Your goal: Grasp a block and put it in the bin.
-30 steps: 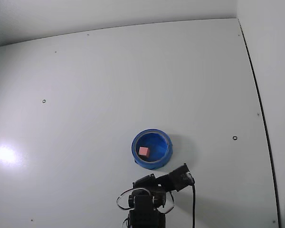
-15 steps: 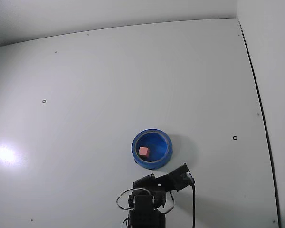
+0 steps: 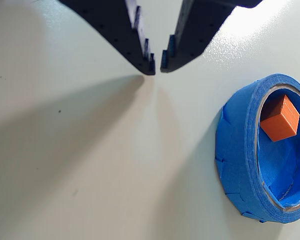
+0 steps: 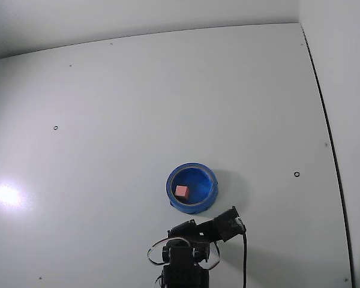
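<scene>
The block (image 3: pixel 280 119) is a small orange-red cube lying inside the bin (image 3: pixel 236 150), a round blue low-walled container at the right of the wrist view. My gripper (image 3: pixel 157 65) comes in from the top of the wrist view, left of the bin and above the bare table. Its jaws are almost together with only a narrow slit between them, and nothing is held. In the fixed view the block (image 4: pixel 182 191) sits in the left part of the bin (image 4: pixel 209 195), and my arm (image 4: pixel 186 255) is folded at the bottom edge just below the bin.
The table (image 4: pixel 168 90) is a plain white surface with a few small dark screw holes (image 4: pixel 296 174). Its right edge shows as a dark line (image 4: pixel 327 132). A bright light glare (image 4: pixel 6 195) lies at the left.
</scene>
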